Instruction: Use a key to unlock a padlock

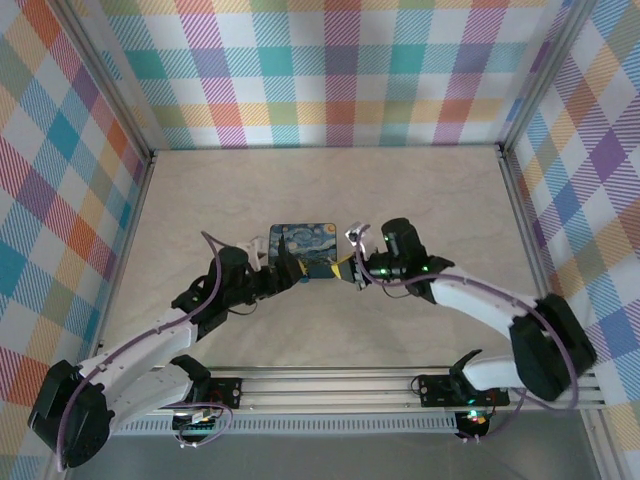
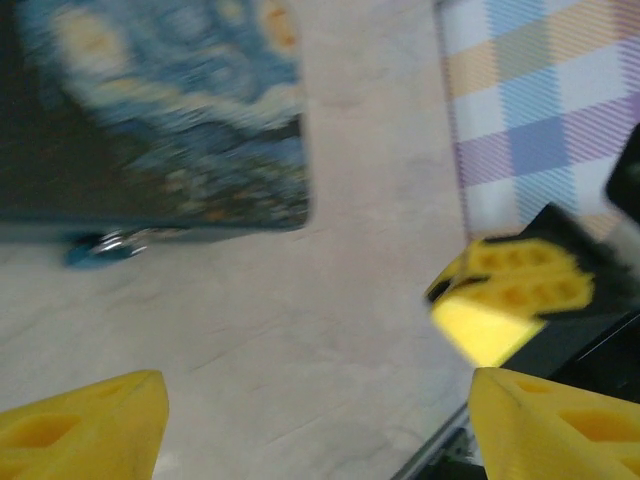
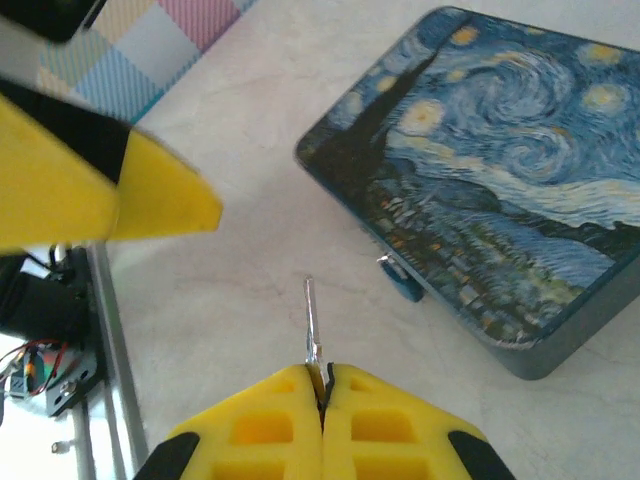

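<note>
Padlock (image 3: 400, 281) is found hanging by its shackle from the clasp on the side wall of the painted tin (image 3: 500, 200). From the left wrist, its teal body (image 2: 92, 250) and thin silvery shackle are glimpsed at the tin's lower edge. No keyhole can be made out in any view.

The key (image 3: 311, 320) is pinched in the right gripper (image 3: 322, 385), whose jaws are closed tight on its head, so that the thin blade is left pointing ahead, short of the lock and a little to one side of it. The left gripper (image 2: 315, 430) is spread wide with nothing held, near the tin and apart from the lock.

Before the key is pushed in, the lock should be steadied. The body is best taken by the left fingers across its flat faces, with the shackle and the keyhole end left free. The tin leaves little room, and the lock cannot be drawn clear of it until it is unlocked. The blade should then be lined up squarely with the keyhole and eased in gently. If it is pressed off-axis, so light a lock would likely be swung aside on the clasp, or the key twisted in its grip.
</note>
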### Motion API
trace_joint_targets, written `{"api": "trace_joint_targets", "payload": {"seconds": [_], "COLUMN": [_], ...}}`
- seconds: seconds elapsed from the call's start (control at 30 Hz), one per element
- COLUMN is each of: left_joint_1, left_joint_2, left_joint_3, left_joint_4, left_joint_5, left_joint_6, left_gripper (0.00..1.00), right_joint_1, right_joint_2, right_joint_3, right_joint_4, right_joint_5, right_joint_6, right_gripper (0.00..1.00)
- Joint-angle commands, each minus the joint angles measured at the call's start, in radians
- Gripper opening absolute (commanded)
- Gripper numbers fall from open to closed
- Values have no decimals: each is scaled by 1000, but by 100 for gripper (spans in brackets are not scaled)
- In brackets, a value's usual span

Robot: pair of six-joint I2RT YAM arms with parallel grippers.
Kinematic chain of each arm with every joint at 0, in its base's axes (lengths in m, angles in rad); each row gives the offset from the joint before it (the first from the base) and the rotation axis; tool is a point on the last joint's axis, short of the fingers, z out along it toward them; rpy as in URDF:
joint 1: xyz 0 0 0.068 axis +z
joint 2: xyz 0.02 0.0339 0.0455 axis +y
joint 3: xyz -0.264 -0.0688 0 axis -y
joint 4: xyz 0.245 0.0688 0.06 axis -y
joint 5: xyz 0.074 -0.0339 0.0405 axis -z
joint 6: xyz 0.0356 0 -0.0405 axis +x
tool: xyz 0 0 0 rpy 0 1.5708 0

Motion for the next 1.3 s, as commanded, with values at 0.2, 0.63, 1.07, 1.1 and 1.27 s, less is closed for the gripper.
{"api": "trace_joint_targets", "payload": {"seconds": [0.2, 0.63, 1.07, 1.1, 1.27], "left_joint_1": [110, 116, 156, 157, 157], "left_joint_2": [29, 142, 438, 452, 456], "left_joint_3": [-60, -51, 113, 122, 113], "left_joint_4": [76, 111, 259, 268, 288], "left_joint_5": [66, 22, 82, 88, 94], "left_joint_6": [-4, 177, 240, 242, 251], "left_gripper": [83, 86, 86, 86, 86], "right_joint_1": [-36, -38, -37, -36, -36], "right_joint_2": [306, 414, 361, 359, 353], "right_joint_3": [221, 265, 123, 120, 127], "right_joint_4": [96, -63, -44, -43, -38], "right_joint_5": [-117, 25, 49, 53, 62], "right_joint_6": [18, 45, 116, 119, 136], "right_gripper": [0, 0, 0, 0, 0]}}
